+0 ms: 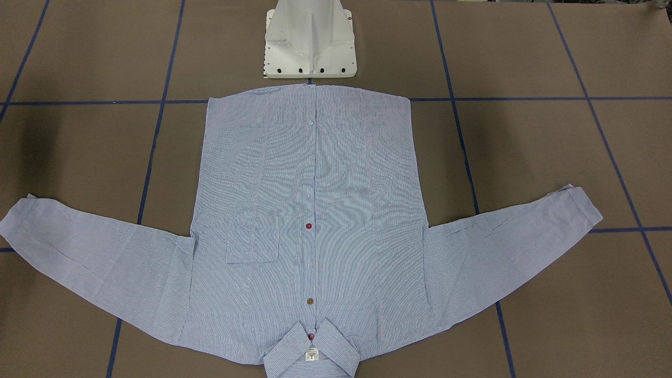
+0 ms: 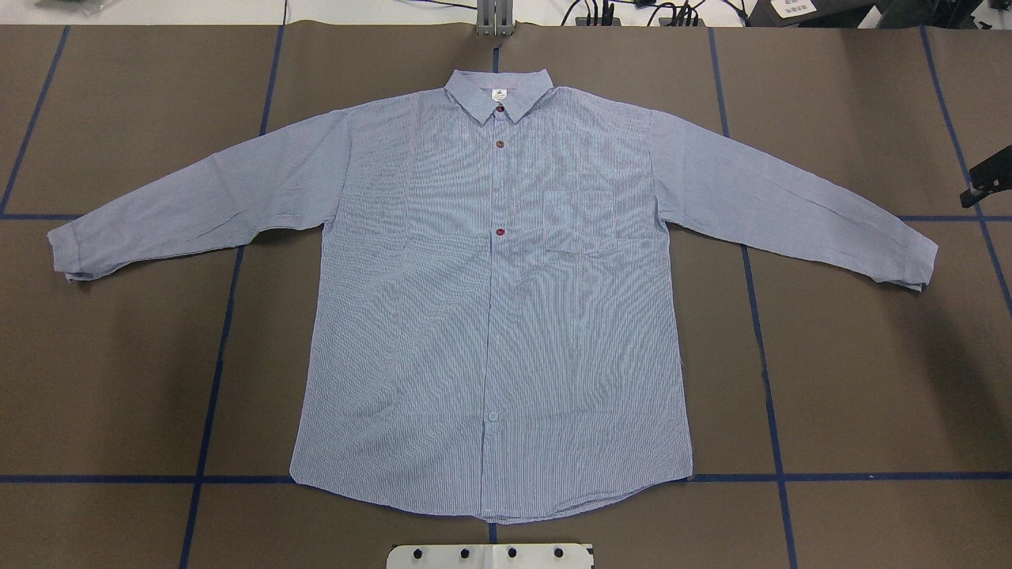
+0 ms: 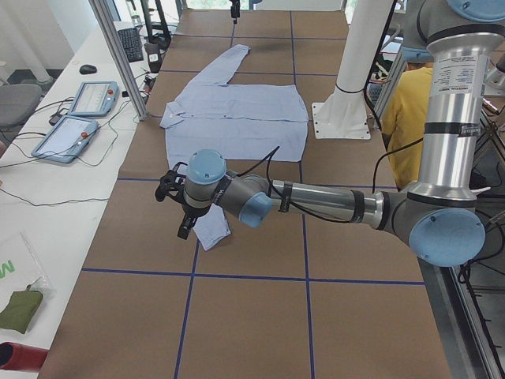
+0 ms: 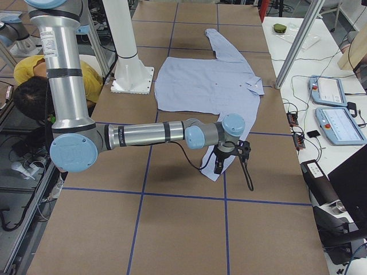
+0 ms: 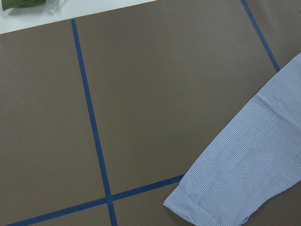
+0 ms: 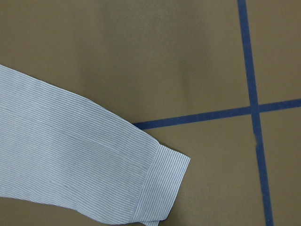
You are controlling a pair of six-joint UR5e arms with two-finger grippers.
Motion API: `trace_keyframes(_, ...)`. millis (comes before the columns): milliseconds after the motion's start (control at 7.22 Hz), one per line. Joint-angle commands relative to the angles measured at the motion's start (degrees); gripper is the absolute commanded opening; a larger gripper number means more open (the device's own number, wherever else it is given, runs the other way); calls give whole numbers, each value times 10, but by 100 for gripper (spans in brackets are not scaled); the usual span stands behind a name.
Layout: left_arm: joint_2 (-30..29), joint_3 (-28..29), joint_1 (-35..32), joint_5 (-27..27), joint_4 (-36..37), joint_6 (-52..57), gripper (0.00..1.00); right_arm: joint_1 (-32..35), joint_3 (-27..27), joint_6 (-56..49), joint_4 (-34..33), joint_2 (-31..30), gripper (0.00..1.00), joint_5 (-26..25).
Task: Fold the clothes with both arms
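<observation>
The light blue striped shirt lies flat and buttoned, front up, with both sleeves spread, collar at the far side and hem toward the robot base; it also shows in the front view. My left gripper hovers over the left sleeve's cuff; it is open. The left wrist view shows that cuff and no fingers. My right gripper hovers over the right cuff; only a black edge of it shows overhead. The right wrist view shows the cuff alone.
The white pedestal base stands at the shirt's hem side. Blue tape lines grid the brown table. Teach pendants and cables lie on the side bench. A person in yellow sits behind the robot.
</observation>
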Motion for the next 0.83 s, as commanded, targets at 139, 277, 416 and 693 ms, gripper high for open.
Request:
trace_keyframes(139,1,-1,0,0,-24,0,100,-51,-15,318,237,-84,93,-26)
trace_keyframes(277,1,-2,0,0,-24,1,100,-83,-34,387,290,-84,91,-53)
trace_keyframes(416,1,-1,0,0,-24,1,100,-110,-56,456,336,-83,88,-94)
trace_keyframes(693,2,-1,1,0,-25,1,100,-128,-76,482,380,-82,85,-101)
